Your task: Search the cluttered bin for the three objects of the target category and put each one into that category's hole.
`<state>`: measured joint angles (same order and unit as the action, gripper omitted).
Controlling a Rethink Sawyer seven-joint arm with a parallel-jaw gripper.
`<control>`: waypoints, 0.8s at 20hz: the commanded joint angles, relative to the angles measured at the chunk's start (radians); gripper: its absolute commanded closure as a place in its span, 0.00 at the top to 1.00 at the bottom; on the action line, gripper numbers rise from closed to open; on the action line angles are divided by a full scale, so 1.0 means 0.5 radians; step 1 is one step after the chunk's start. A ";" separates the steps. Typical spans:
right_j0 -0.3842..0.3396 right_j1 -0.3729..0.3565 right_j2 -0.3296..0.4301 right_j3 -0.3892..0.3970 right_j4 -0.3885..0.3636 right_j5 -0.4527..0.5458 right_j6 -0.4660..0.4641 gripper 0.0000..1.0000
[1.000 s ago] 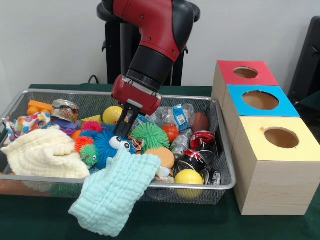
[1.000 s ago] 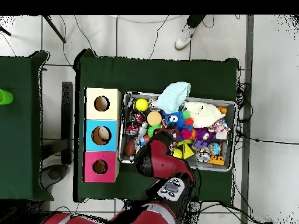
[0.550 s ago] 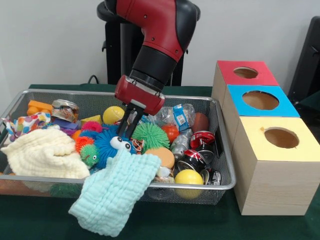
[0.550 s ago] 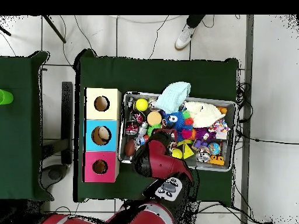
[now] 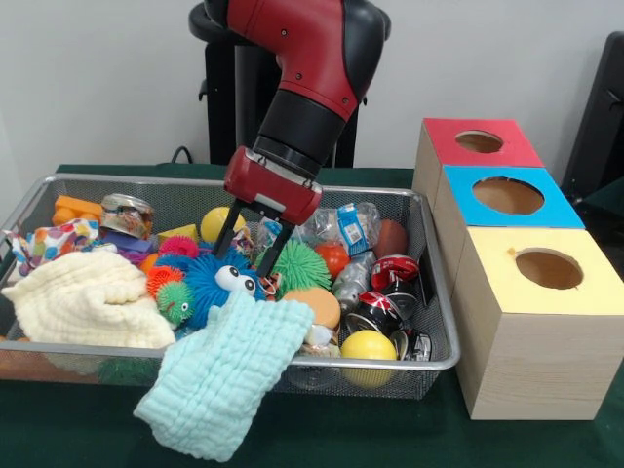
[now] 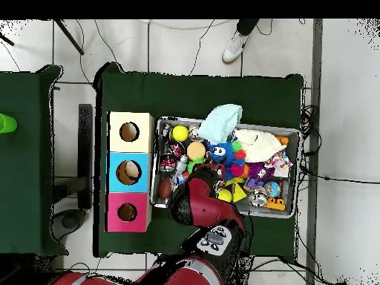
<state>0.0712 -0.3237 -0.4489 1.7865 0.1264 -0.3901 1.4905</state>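
My gripper [image 5: 247, 255] hangs open inside the wire bin [image 5: 430, 292], its two black fingers spread wide with nothing between them. One fingertip is near a yellow ball [image 5: 215, 222]. The other one touches the edge of a green spiky ball [image 5: 295, 265]. Just below sits a blue fuzzy toy with eyes [image 5: 209, 283]. Crushed cans [image 5: 376, 312], a plastic bottle [image 5: 341, 225], an orange ball [image 5: 314, 304] and a second yellow ball [image 5: 368, 346] lie to the right. In the overhead view the arm [image 6: 199, 204] hides the gripper.
Red [image 5: 478, 142], blue [image 5: 507, 196] and yellow [image 5: 548, 269] boxes with round holes stand right of the bin. A pale green cloth [image 5: 229, 375] drapes over the bin's front rim, and a cream cloth [image 5: 83, 302] lies at the left. A shoe [image 6: 235, 47] shows on the floor.
The fingers, close together in the earlier frames, have spread apart. The gripper has stayed at about the same spot above the blue fuzzy toy.
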 commanded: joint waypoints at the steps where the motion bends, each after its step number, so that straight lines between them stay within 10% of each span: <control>1: 0.020 0.029 0.123 0.049 0.066 -0.138 0.476 1.00; 16: 0.164 0.012 0.090 0.002 0.317 -0.005 0.487 1.00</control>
<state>0.1597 -0.3243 -0.4567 1.7865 0.2123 -0.3899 1.4905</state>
